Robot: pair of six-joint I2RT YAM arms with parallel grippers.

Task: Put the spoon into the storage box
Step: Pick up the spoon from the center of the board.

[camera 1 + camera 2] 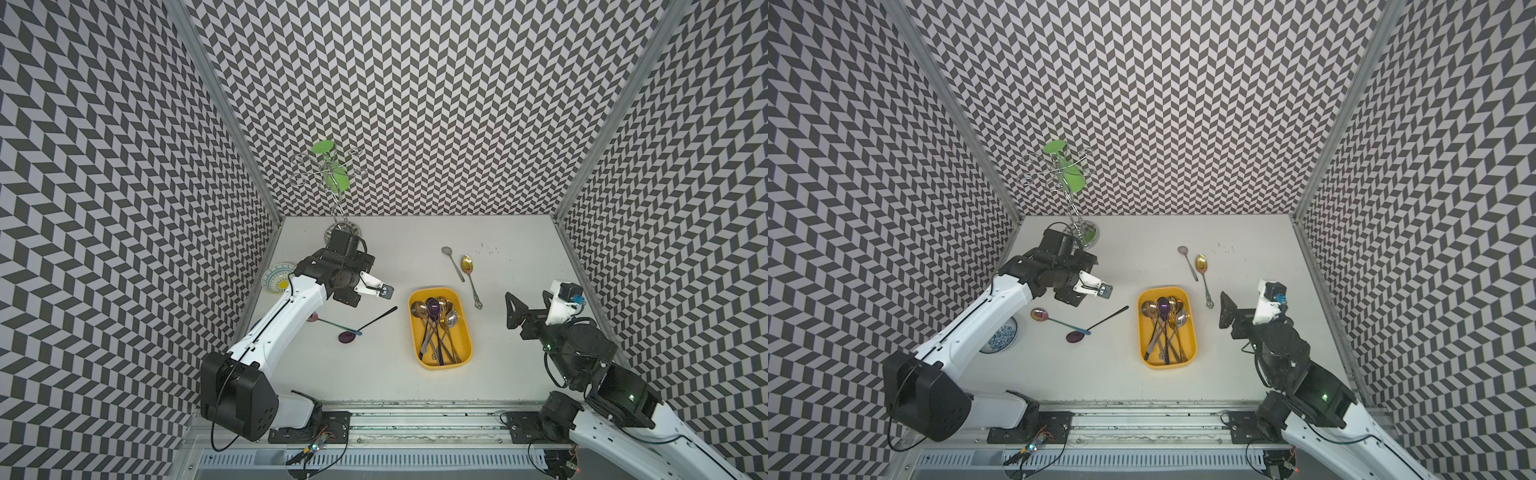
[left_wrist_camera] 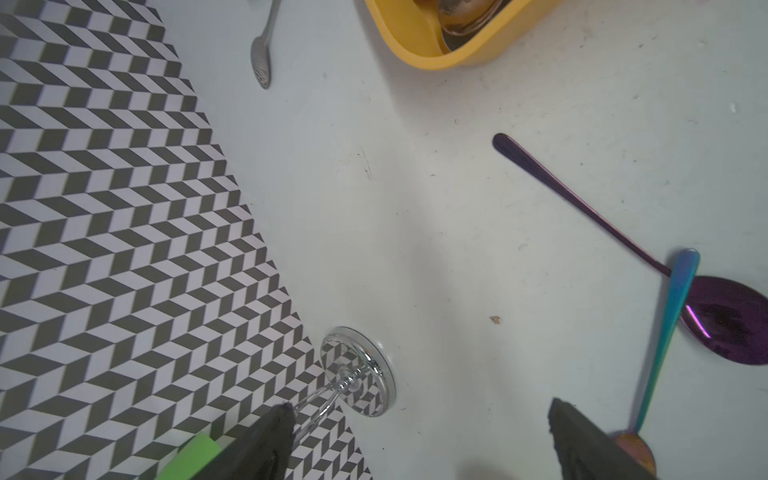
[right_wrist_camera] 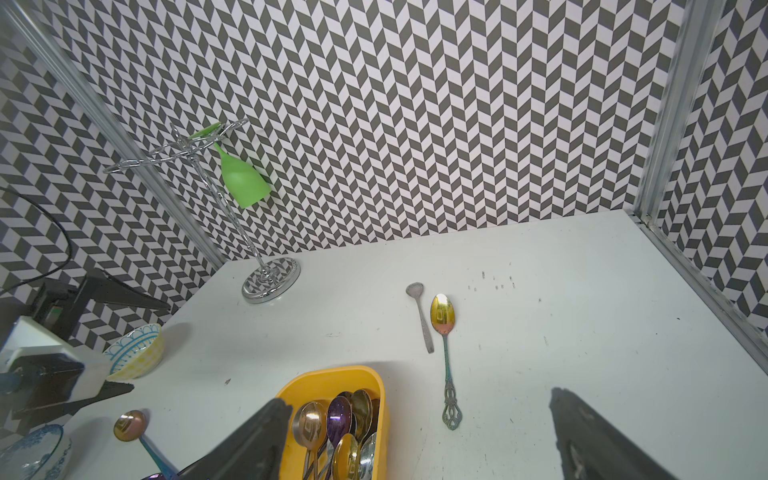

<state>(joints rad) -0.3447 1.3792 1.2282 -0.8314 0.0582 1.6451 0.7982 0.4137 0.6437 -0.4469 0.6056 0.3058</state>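
Your left pincer (image 2: 419,419) gapes open and empty near the purple spoon (image 2: 582,204) lying on the worktop (image 1: 374,374), and the yellow storage box (image 1: 434,363) sits between it and your right pincer (image 3: 419,415), whose jaws also stand wide apart

I see my left fingers (image 2: 270,440) spread wide, nothing between them; my right fingers (image 3: 257,440) gape equally wide, also empty.

storage box (image 1: 414,332): yellow, holds spoons (image 1: 434,309) | purple spoon (image 1: 349,336): flat on table (image 1: 374,386)
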